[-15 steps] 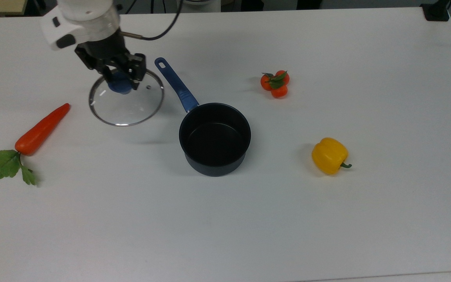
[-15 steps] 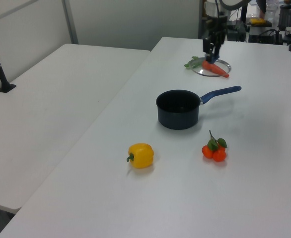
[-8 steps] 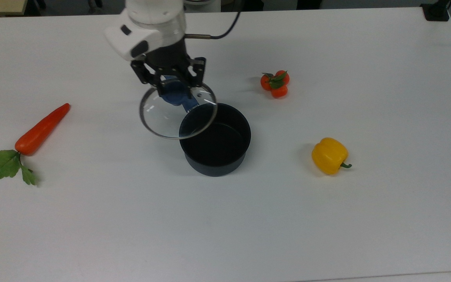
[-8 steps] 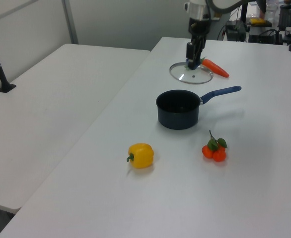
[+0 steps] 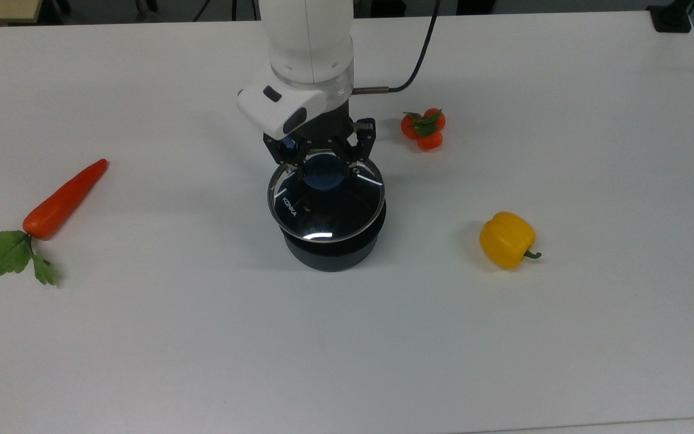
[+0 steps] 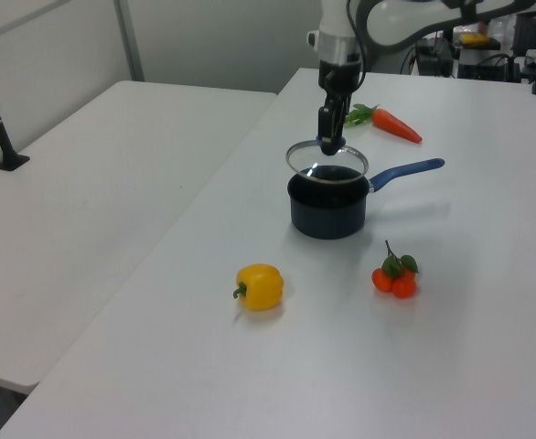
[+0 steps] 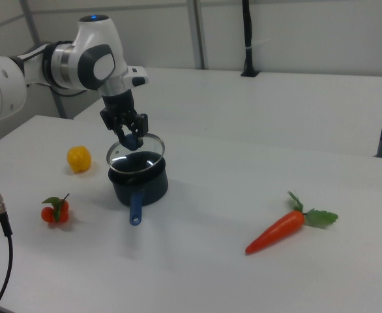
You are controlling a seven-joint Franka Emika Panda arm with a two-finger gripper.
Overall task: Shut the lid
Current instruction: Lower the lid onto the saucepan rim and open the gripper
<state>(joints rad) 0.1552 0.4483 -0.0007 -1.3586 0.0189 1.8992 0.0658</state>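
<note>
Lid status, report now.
Gripper shut on lid by its blue knob. Lid held just above the pot, roughly centred over it, not yet seated. Nothing between lid and pot rim.

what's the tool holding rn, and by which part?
The glass lid, gripped by its blue centre knob, tool closed on it, above the saucepan.

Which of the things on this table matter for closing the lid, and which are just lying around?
Belong to the job: the lid, the pot, the gripper holding the lid's knob.
Just lying about: the carrot, the tomatoes, the yellow pepper.
</note>
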